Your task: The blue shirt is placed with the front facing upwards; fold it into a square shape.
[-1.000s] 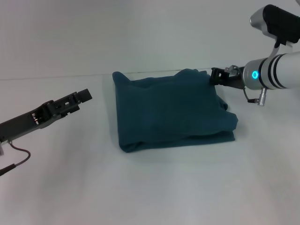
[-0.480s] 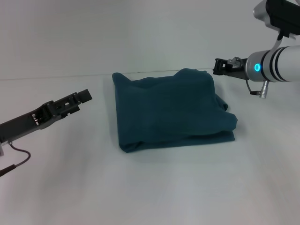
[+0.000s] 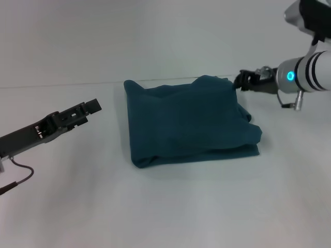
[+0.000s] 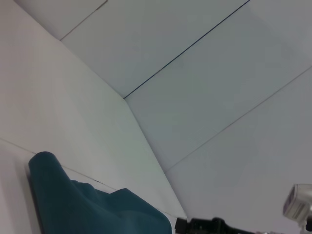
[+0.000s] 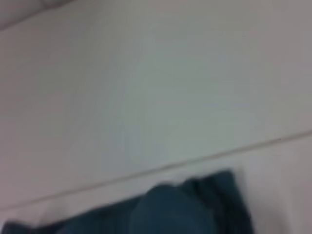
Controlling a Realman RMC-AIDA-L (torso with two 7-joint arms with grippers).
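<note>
The blue shirt (image 3: 191,124) lies folded into a rough rectangle in the middle of the white table (image 3: 165,206), plain dark teal side up, no lettering showing. Its right edge is bunched and uneven. My right gripper (image 3: 242,81) hovers just off the shirt's far right corner, not holding cloth. My left gripper (image 3: 92,107) hangs left of the shirt, well apart from it. The left wrist view shows the shirt's (image 4: 87,209) far edge and the right gripper (image 4: 195,226) beyond it. The right wrist view catches the shirt's (image 5: 185,209) far corner.
The table's far edge (image 3: 77,84) runs just behind the shirt, against a plain pale wall. A cable (image 3: 20,173) dangles under the left arm. Bare tabletop lies in front of and on both sides of the shirt.
The right gripper left the shirt's far right corner, rose and drew back to the right, then dropped slightly. The shirt and the left arm have not moved.
</note>
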